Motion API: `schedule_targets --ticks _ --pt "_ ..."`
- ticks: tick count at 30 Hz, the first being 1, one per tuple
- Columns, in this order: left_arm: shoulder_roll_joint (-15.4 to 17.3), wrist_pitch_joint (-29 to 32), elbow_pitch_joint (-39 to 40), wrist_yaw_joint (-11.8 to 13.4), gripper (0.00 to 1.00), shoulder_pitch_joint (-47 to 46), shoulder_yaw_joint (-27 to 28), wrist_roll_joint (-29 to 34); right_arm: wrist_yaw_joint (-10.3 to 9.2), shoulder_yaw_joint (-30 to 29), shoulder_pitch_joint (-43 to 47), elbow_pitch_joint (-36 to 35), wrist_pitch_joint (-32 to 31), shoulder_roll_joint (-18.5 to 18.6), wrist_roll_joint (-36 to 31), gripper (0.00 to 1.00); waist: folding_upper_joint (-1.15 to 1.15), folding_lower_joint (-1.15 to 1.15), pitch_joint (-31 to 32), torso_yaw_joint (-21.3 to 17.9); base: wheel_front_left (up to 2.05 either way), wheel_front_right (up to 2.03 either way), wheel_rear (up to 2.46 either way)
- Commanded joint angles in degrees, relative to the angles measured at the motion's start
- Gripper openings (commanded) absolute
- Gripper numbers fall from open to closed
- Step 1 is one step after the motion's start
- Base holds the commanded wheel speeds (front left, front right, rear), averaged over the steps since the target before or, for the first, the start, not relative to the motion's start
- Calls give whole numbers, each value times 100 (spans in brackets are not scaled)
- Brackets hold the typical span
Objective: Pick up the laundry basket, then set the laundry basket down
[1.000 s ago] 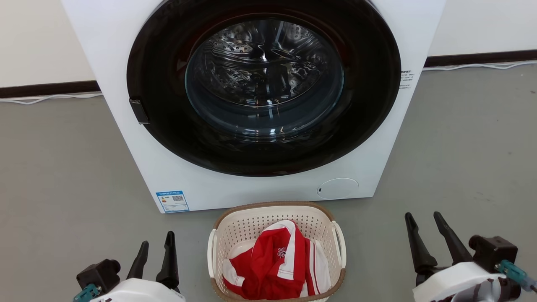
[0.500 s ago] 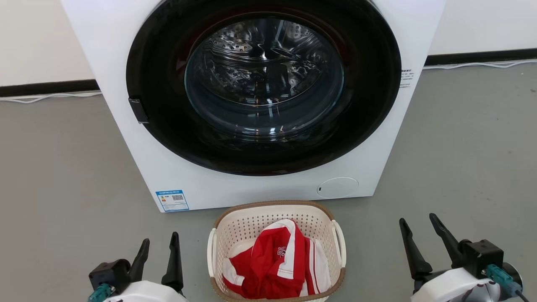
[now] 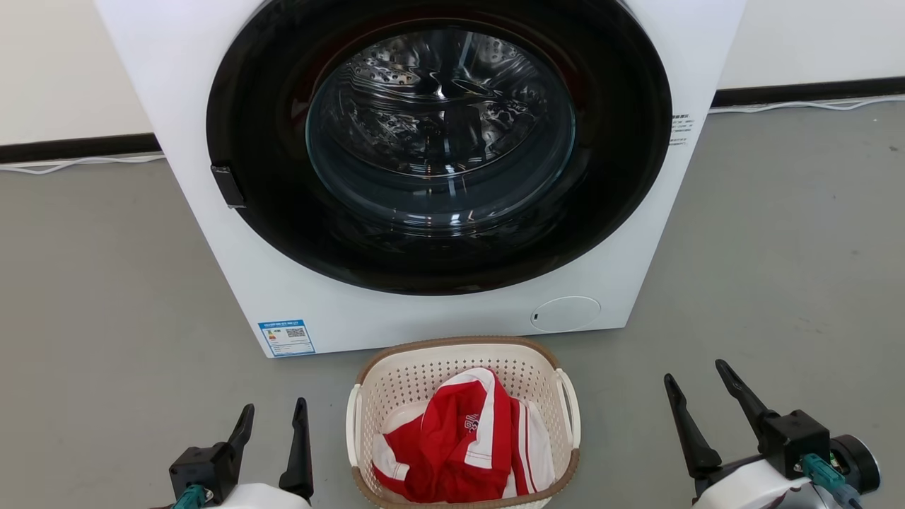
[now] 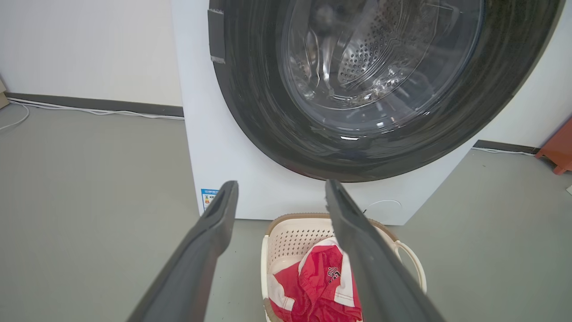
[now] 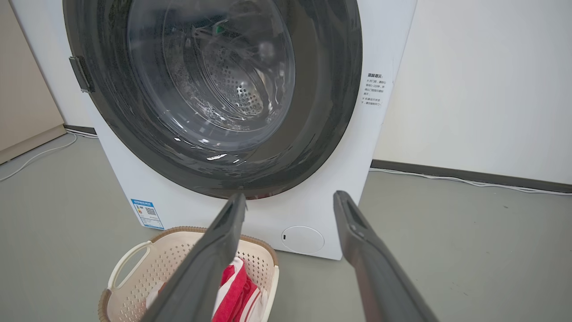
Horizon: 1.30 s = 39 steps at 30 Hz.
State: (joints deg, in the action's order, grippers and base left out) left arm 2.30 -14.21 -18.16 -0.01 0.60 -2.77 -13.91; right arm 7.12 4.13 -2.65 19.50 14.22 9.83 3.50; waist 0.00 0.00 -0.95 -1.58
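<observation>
On the grey floor (image 3: 106,283), the cream perforated plastic laundry basket (image 3: 424,375) sits unlifted; left gripper (image 3: 276,404) and right gripper (image 3: 693,370), both spread, have edged inward, so the approach looks under way.

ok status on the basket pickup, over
Left gripper, right gripper: fingers apart, empty. Cream perforated plastic laundry basket on grey floor between them, untouched, red-and-white garment inside. White washer close behind, door shut.

A white washer (image 3: 424,177) with a dark round door stands on grey floor (image 3: 92,283) against a white wall (image 3: 56,63) with dark skirting (image 3: 71,148).
</observation>
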Motion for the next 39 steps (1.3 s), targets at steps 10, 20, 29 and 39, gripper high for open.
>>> schedule_targets --ticks 10,20,29,39 --pt "57 -79 98 32 100 -160 145 40 36 89 -154 -75 78 25 -10 100 0 0 -65 -2 0 0 0" --pt "57 -79 94 43 100 -351 60 33 36 7 -300 -86 78 -81 116 100 0 0 -371 42 0 0 0" --pt "57 -79 -105 63 100 -712 -29 42 36 -43 -658 31 78 -112 152 100 0 0 -834 77 0 0 0" --pt "57 -79 -994 216 100 -1721 -398 -30 36 162 -1528 849 78 70 310 100 0 0 -1833 162 0 0 0"
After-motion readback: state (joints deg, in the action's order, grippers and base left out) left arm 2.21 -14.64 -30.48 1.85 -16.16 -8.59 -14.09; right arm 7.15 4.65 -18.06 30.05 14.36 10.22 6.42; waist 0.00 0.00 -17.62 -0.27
